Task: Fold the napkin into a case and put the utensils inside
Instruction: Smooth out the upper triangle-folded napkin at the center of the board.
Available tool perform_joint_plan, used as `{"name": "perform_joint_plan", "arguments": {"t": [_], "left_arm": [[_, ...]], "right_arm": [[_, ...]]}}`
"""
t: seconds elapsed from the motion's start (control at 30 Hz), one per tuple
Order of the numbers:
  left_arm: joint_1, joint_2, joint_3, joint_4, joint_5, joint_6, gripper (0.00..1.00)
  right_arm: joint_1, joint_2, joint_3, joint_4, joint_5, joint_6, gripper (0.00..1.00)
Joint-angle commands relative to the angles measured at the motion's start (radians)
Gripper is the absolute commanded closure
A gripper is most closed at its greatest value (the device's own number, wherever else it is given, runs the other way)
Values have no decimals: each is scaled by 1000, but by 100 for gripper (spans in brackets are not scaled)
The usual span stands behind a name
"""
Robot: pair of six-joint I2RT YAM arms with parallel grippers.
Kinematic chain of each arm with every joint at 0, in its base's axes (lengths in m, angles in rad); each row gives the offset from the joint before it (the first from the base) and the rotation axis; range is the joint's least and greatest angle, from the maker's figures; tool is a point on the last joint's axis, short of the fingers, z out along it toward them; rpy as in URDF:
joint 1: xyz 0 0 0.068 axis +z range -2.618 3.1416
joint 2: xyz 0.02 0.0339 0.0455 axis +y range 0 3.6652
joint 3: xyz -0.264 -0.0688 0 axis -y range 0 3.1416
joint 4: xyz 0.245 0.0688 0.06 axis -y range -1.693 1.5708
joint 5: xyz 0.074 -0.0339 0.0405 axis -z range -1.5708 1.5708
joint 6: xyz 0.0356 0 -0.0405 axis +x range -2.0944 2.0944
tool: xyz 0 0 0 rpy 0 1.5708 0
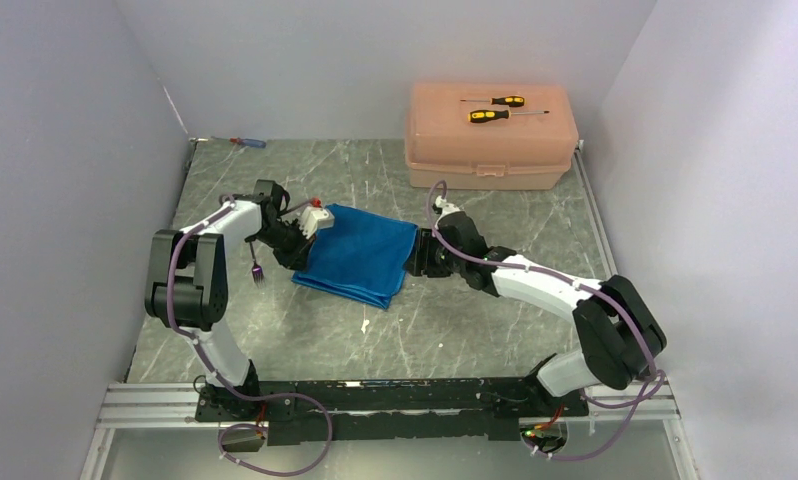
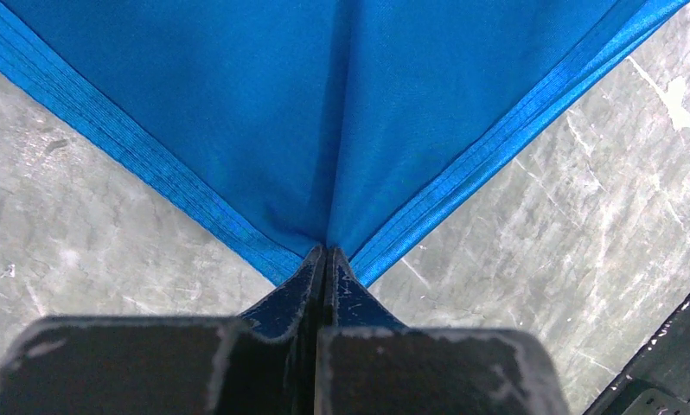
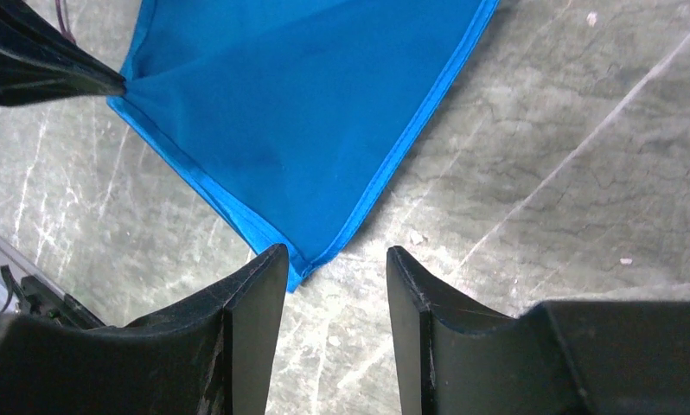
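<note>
The bright blue napkin point(image 1: 360, 255) lies flat mid-table, folded into a rough rectangle. My left gripper point(image 1: 300, 243) is at its left corner, and the left wrist view shows that gripper point(image 2: 327, 252) shut on the corner of the napkin point(image 2: 341, 121). My right gripper point(image 1: 413, 256) is at the napkin's right edge. In the right wrist view this gripper point(image 3: 337, 257) stands open, with the napkin's corner point(image 3: 305, 270) just beside its left fingertip and not between the jaws. A dark purple fork point(image 1: 256, 268) lies left of the napkin. A small white patch point(image 1: 364, 322) in front is a mark on the table.
A peach plastic box point(image 1: 490, 150) stands at the back right with two yellow-and-black screwdrivers point(image 1: 495, 108) on its lid. A small blue-and-red screwdriver point(image 1: 247, 143) lies at the back left. Walls close in the left, right and far sides.
</note>
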Motion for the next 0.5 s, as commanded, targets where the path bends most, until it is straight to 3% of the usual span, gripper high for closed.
{"name": "perform_joint_plan", "arguments": {"t": [0.0,0.27,0.47], "left_arm": [[2,-2,47,-33,4,-6,97],[2,-11,65,-70,-18,-12,97],[12,-17,60,-79,-20,-12,97]], "right_arm": [[13,-32,-16,21,29,16,50],[19,-6,10,12,13,-13,51],[76,33,3,26,24,-29,60]]}}
